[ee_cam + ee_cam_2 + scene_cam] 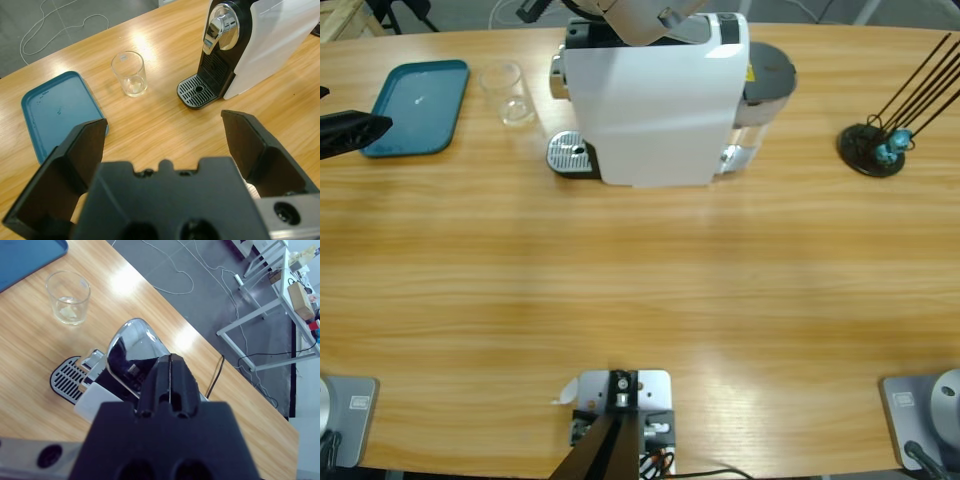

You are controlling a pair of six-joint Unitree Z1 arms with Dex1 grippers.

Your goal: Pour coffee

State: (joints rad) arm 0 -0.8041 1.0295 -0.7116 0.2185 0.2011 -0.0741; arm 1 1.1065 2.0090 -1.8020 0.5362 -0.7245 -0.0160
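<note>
- High view: a clear glass [510, 92] stands on the wooden table [640, 280] between the teal tray [412, 107] and the white coffee machine [655, 100], near the machine's drip grille [570, 154]. A round black base with thin dark sticks sits well apart at the far right. The left gripper [350, 132] enters at the left edge.
- Left wrist view: the left gripper [162, 135] has its jaws spread wide and empty, aimed toward the glass [129, 74]. No coffee is visible in the glass bottom.
- Right wrist view: the right gripper [170, 371] is clenched on nothing, jaws pressed together above the machine's chrome lever [132, 352].
- Handling (judgement): the glass is probably light, rigid, smooth and breakable; grasp its side wall at mid-height, keeping it upright until pouring.
</note>
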